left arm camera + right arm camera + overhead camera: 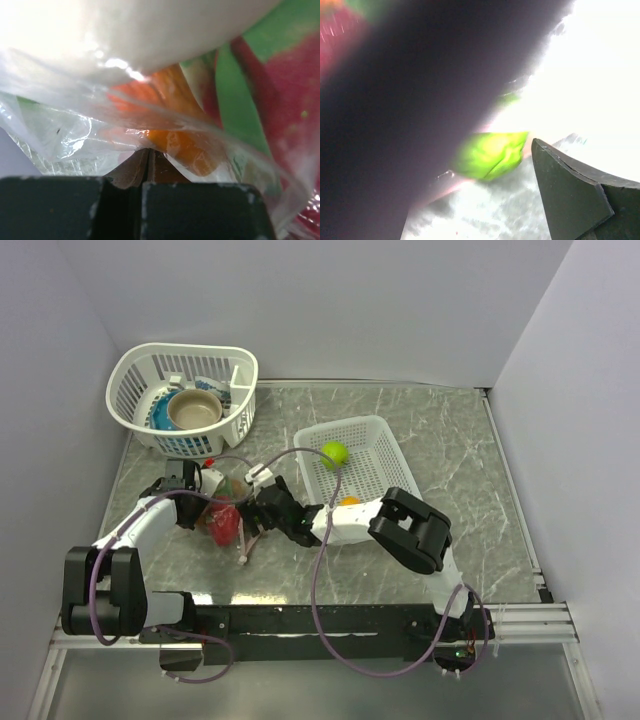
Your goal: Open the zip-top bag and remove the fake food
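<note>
The zip-top bag (225, 523) lies left of centre on the table, with red fake food (226, 527) inside it and its pale strip (243, 546) hanging toward the front. My left gripper (207, 502) is shut on a fold of the clear bag (75, 135). Orange (175, 142) and red-and-green pieces (280, 95) press against the film right in front of it. My right gripper (268, 508) sits at the bag's right side, its jaws apart. One finger (570, 190) shows, a lime-green piece (492, 155) lies beside it, and a dark blur hides the left half of that view.
A flat white basket (385, 455) at centre right holds a lime-green ball (334, 453) and an orange ball (350, 502). A round white basket (130, 390) at the back left holds a tan bowl (194, 410) on a blue plate. Grey walls close in left, right and back.
</note>
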Action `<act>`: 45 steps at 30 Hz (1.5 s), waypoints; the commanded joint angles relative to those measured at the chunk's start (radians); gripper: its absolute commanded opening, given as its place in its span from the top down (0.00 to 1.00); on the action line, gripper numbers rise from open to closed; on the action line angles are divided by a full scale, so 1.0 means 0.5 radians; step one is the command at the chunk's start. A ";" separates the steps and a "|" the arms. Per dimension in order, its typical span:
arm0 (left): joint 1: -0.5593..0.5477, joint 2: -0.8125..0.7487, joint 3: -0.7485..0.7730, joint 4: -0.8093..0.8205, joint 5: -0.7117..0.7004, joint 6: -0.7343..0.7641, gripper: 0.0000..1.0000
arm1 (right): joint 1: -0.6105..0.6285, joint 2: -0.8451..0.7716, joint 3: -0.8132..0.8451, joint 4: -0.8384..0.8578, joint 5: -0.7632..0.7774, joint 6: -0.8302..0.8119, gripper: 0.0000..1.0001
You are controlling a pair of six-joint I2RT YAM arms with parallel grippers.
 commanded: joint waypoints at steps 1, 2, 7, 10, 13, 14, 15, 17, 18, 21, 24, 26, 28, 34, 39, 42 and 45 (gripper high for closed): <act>-0.011 0.004 0.078 -0.019 0.100 0.019 0.99 | 0.031 -0.055 -0.048 0.024 -0.054 0.059 0.07; -0.011 -0.005 0.081 -0.031 0.103 0.019 0.99 | 0.028 -0.055 -0.048 0.014 -0.054 0.056 0.09; -0.011 -0.057 0.066 -0.044 0.091 0.034 0.99 | 0.031 -0.128 -0.069 0.042 -0.005 0.041 0.32; -0.011 -0.066 0.041 -0.038 0.079 0.037 0.99 | 0.034 -0.223 -0.106 0.042 0.062 0.026 0.41; -0.011 -0.070 0.029 -0.035 0.082 0.031 0.99 | 0.034 -0.324 -0.164 0.076 0.099 0.016 0.46; -0.011 -0.070 0.032 -0.035 0.088 0.025 0.99 | 0.034 -0.349 -0.171 0.067 0.108 0.010 0.46; -0.011 -0.076 0.038 -0.044 0.094 0.022 0.99 | 0.034 -0.352 -0.174 0.063 0.118 0.007 0.46; -0.011 -0.079 0.041 -0.050 0.112 0.016 0.99 | 0.034 -0.334 -0.174 0.048 0.130 -0.002 0.47; -0.011 -0.085 0.047 -0.056 0.113 0.016 0.99 | 0.034 -0.325 -0.171 0.054 0.130 -0.005 0.47; -0.011 -0.088 0.038 -0.056 0.097 0.025 0.99 | 0.034 -0.303 -0.168 0.060 0.124 -0.011 0.65; -0.011 -0.103 0.029 -0.059 0.076 0.043 0.99 | 0.031 -0.364 -0.222 0.017 0.173 0.004 0.65; -0.011 -0.116 0.026 -0.050 0.076 0.043 0.99 | 0.034 -0.490 -0.299 -0.022 0.200 0.004 0.65; -0.011 -0.116 0.032 -0.056 0.085 0.028 0.99 | 0.034 -0.658 -0.428 -0.068 0.252 0.013 0.65; -0.011 -0.125 0.038 -0.062 0.125 -0.006 0.99 | 0.034 -1.207 -0.796 -0.341 0.320 0.127 0.65; -0.011 -0.137 0.041 -0.081 0.131 -0.015 0.99 | -0.024 -1.551 -0.953 -0.381 0.406 0.161 0.65; -0.011 -0.143 0.060 -0.102 0.134 -0.021 0.99 | -0.134 -1.607 -0.926 -0.409 0.507 0.136 0.64; -0.011 -0.168 0.066 -0.117 0.128 -0.015 0.99 | -0.367 -1.518 -0.864 -0.510 0.572 0.197 0.59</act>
